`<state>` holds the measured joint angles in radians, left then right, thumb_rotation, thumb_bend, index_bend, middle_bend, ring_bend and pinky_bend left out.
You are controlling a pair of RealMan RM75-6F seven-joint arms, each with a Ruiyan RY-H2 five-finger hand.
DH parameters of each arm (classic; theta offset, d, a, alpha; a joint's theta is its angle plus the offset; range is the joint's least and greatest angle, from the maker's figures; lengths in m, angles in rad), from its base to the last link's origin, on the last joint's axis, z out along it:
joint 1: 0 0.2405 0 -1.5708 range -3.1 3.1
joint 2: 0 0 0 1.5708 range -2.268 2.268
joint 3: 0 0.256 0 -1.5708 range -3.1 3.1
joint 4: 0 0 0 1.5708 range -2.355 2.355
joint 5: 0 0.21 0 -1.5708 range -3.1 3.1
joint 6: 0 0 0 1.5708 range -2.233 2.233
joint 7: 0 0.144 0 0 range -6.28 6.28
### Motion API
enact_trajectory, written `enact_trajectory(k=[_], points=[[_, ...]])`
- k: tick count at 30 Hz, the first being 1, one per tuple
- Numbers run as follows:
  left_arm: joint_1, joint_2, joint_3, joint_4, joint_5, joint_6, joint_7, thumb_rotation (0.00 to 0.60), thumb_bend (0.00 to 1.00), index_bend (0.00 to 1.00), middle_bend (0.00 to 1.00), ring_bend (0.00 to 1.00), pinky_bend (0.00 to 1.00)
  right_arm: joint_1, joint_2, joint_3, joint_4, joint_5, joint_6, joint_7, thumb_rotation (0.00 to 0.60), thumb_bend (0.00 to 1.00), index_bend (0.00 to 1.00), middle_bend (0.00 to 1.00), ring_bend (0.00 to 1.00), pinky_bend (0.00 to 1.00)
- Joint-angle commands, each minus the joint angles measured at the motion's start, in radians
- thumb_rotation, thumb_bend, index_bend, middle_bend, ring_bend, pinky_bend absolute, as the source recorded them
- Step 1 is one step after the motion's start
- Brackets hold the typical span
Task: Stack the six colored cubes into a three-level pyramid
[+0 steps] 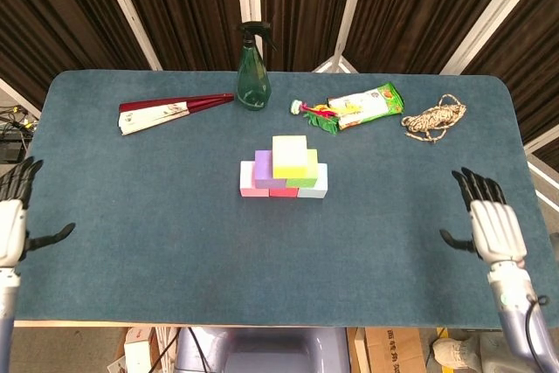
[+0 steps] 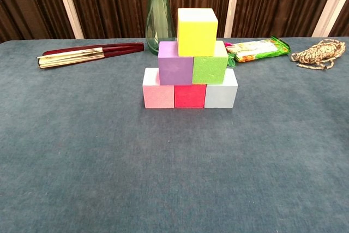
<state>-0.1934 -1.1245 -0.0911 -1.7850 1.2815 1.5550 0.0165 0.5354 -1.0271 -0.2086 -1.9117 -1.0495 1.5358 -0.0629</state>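
Blue-green felt covers the table [image 2: 82,178], and nearest the robot, at its two front corners, the left hand [image 1: 10,216] and the right hand [image 1: 494,226] sit with fingers spread and nothing in them, both well apart from the cubes and out of the chest view altogether. Further in, at mid-table, the pyramid stands complete as far as I can judge: a pink cube [image 2: 158,88], a red cube [image 2: 190,95] and a pale blue cube [image 2: 221,90] touch side by side as the base, a purple cube [image 2: 175,63] and a green cube [image 2: 210,64] rest across their seams, and a yellow cube [image 2: 197,31] sits on top, upright and roughly centred, perhaps a shade toward the green side. So the stacking step looks finished; the next move seems to call only for keeping both hands clear so nothing nudges the stack, which would likely topple from the top down. Beyond it lie a folded red fan [image 1: 170,111], a snack packet [image 1: 367,104] with a small wrapped item just beside it, and a coil of rope [image 1: 434,117]. Farthest back stands the one container, a green spray bottle [image 1: 253,67]; the glass is too dark to tell whether it holds liquid.
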Motion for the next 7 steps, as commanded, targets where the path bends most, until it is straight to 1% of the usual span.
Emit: enact_trajectory(k=[1, 5, 7], points=[[0.045, -0.009, 0.034, 0.037, 0.034, 0.034, -0.031, 0.600, 0.10, 0.00, 0.00, 0.00, 0.00, -0.101, -0.054, -0.032, 0.077, -0.093, 0.059, 0.035, 0.600, 0.27, 0.00, 0.00, 0.00, 0.00], [0.088, -0.019, 0.059, 0.083, 0.086, 0.081, -0.052, 0.600, 0.10, 0.00, 0.00, 0.00, 0.00, -0.169, -0.070, -0.036, 0.147, -0.177, 0.093, 0.070, 0.600, 0.27, 0.00, 0.00, 0.00, 0.00], [0.103, -0.023, 0.068, 0.099, 0.103, 0.094, -0.061, 0.600, 0.10, 0.00, 0.00, 0.00, 0.00, -0.187, -0.074, -0.028, 0.162, -0.209, 0.105, 0.083, 0.600, 0.27, 0.00, 0.00, 0.00, 0.00]])
